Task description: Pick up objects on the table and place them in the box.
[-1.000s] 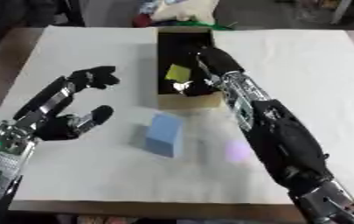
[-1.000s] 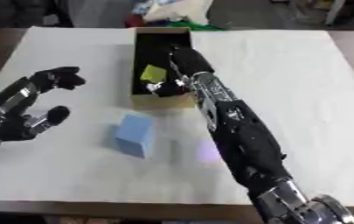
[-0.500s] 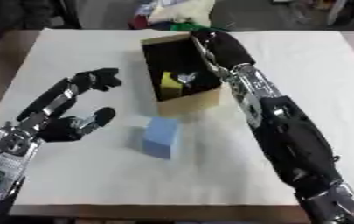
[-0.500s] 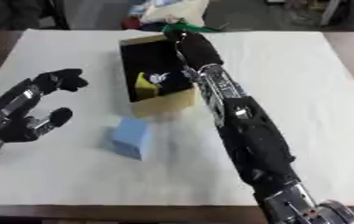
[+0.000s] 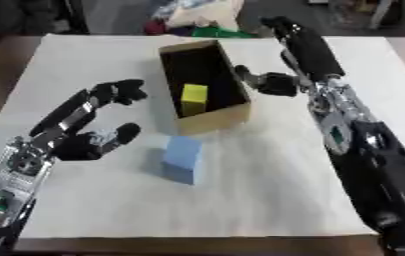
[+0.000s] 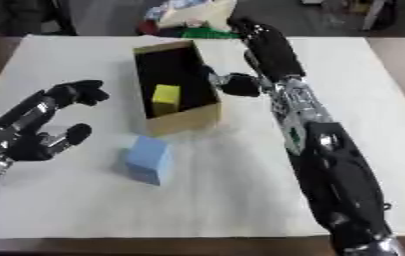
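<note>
right hand (image 5: 297, 42) has lifted clear of the box (image 5: 233, 107), fingers straight, empty, just beside its right wall | yellow block (image 5: 193, 96) lies inside | left hand (image 5: 87, 131) relaxed and spread | blue block (image 5: 180, 159) on table (image 5: 267, 185) near box front, right of left hand

No readable text anywhere (no labels, numbers, signs)

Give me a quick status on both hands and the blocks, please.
Left hand open, holding nothing, beside blue block. Right hand open at box, released. Yellow block in box. Nothing blocking the blue block.
</note>
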